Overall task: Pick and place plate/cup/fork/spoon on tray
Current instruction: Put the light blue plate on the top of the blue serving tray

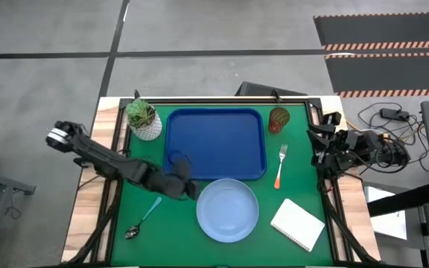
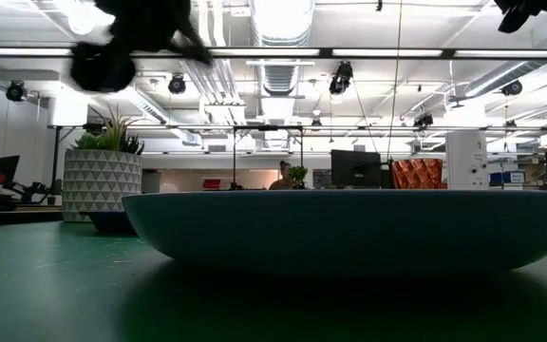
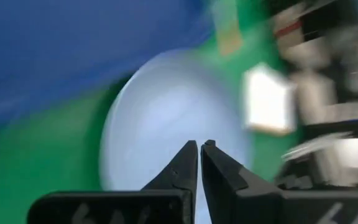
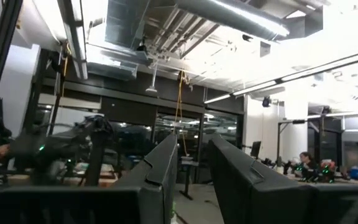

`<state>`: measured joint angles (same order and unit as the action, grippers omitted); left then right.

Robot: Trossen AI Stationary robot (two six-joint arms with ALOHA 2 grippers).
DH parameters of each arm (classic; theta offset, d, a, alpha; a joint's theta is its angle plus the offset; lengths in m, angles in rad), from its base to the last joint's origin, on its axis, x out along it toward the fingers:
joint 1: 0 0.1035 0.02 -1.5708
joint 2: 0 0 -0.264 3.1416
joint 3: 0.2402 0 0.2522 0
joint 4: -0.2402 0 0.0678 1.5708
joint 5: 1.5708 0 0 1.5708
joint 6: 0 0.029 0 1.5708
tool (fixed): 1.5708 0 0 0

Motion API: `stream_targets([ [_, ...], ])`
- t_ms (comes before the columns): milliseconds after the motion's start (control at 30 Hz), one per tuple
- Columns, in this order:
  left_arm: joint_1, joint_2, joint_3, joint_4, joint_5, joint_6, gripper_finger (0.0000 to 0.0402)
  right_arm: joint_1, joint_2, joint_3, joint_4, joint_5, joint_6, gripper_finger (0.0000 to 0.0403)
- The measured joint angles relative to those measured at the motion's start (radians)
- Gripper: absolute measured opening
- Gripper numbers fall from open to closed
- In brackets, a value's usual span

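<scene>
My left gripper, fingers together, hovers beside the plate; light, stiff, probably slippery — pinch its rim.

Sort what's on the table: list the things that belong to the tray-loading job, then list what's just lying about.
For the job: tray, plate, cup, fork, spoon. None of the four is on the tray yet.

Lying about: potted plant, white notepad.
</scene>
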<state>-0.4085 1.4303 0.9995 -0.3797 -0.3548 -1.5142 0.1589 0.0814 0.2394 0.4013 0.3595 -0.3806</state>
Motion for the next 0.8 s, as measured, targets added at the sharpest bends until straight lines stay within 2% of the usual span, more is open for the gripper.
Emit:
stream_targets([
  [100, 0.001, 0.078, 0.064, -0.124, 0.115, -0.121, 0.0003, 0.000, 0.000, 0.005, 0.001, 0.000, -0.036, 0.0082],
  [233, 0.018, 0.148, 0.076, -0.153, 0.246, -0.179, 0.0003, 0.000, 0.000, 0.010, 0.001, 0.000, -0.063, 0.0082],
  [533, 0.028, 0.169, 0.075, -0.148, 0.239, -0.156, 0.0003, 0.000, 0.000, 0.018, 0.001, 0.000, -0.090, 0.0082],
  [800, 0.028, 0.169, 0.073, -0.147, 0.183, -0.140, 0.0004, 0.000, 0.000, 0.019, 0.007, 0.000, -0.117, 0.0082],
])
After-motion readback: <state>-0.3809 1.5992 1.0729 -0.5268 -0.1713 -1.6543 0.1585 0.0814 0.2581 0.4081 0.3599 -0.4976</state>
